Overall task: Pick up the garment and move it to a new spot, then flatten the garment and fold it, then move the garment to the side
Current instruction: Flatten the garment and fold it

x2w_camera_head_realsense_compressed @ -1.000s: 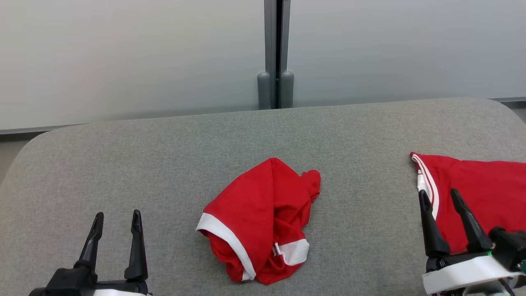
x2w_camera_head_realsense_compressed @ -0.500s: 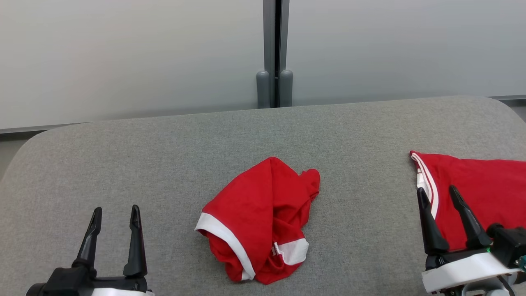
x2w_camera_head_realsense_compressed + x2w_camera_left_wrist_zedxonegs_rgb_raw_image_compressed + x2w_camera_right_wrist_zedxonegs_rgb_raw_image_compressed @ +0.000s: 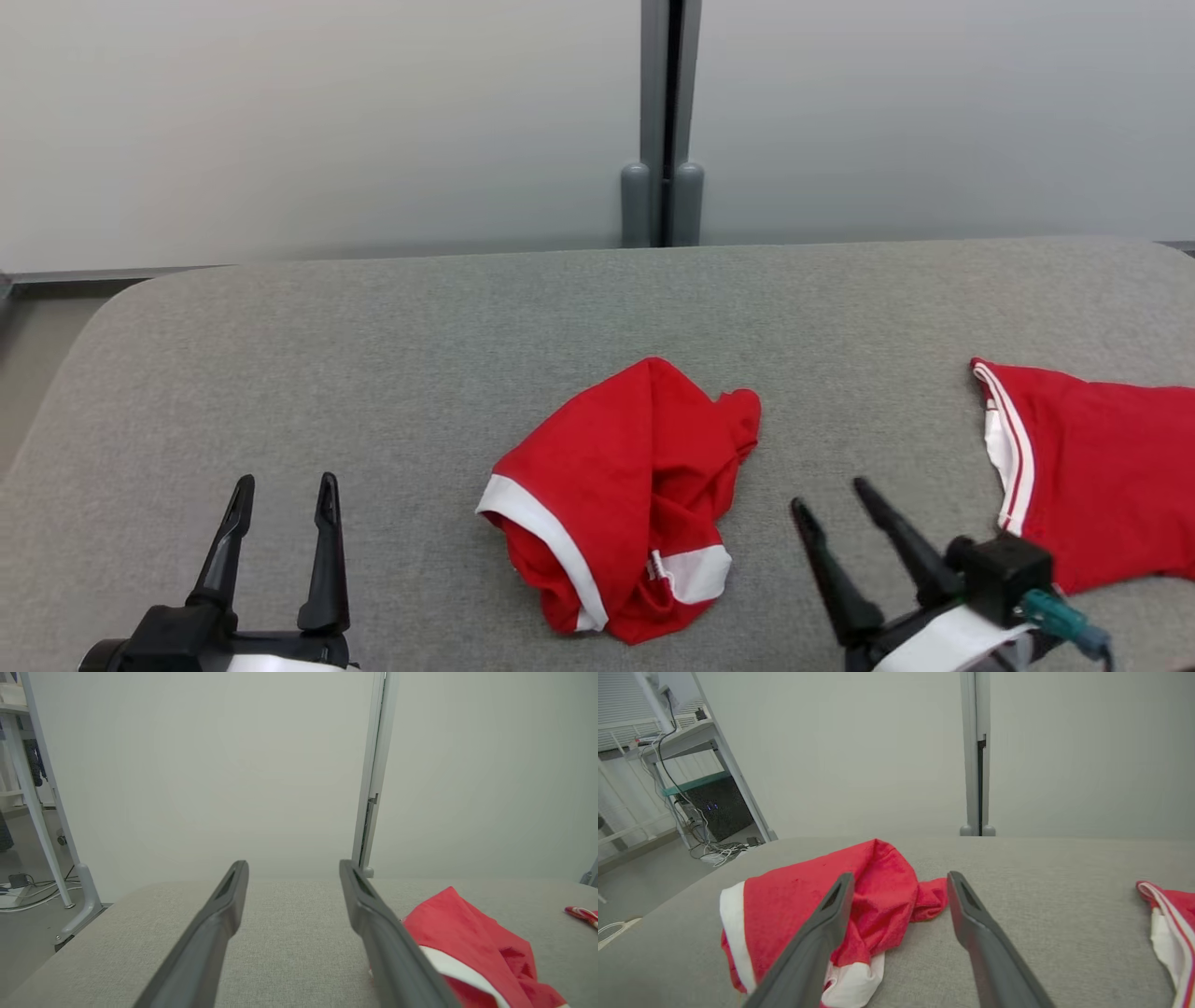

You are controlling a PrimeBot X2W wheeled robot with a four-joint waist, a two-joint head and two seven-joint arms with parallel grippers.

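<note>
Head view: crumpled red garment w/ white trim sits as a heap at mid-front of the grey fabric-covered surface, between our two arms. Our left gripper is at lower left, jaws spread wide and empty, pointing straight away from us. The heap lies to its right w/ a clear gap of bare fabric between. Our right gripper is also spread and empty, tilted toward our left. The heap is just to its left, near but not touching, so we judge the right arm the nearer one. Heap's long axis runs approx near-to-far on a slight diagonal, white hem band on its near-left edge. Right wrist view: heap lies ahead-left of that gripper. A second red garment w/ white stripes lies flat at far right, apart. Pick-up not yet done.
</note>
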